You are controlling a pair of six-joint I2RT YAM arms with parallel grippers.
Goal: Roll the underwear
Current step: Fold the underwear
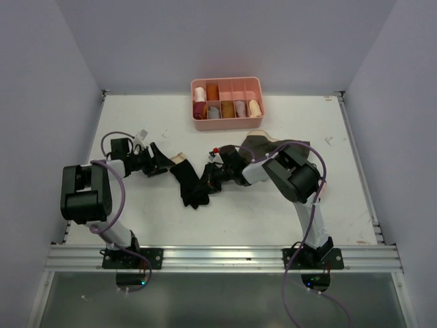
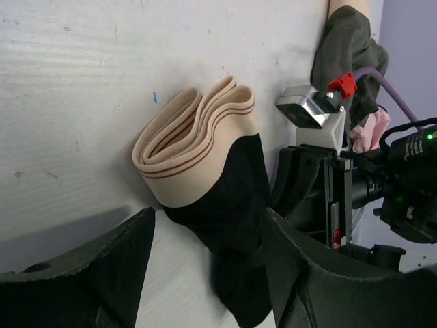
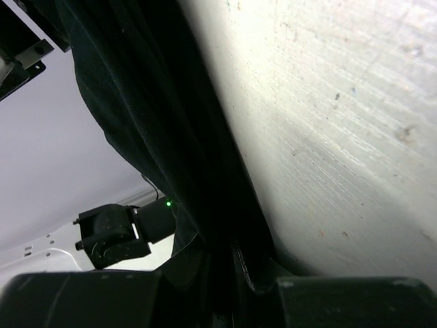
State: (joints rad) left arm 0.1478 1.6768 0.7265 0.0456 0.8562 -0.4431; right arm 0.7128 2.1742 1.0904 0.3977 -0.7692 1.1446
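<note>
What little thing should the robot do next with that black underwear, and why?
Probably ease the left jaws forward and close them on the beige waistband. They stand open, one on each side of the underwear, just short of that band, while the right jaws pinch the black cloth. With the cloth held by both arms, rolling could start.
</note>
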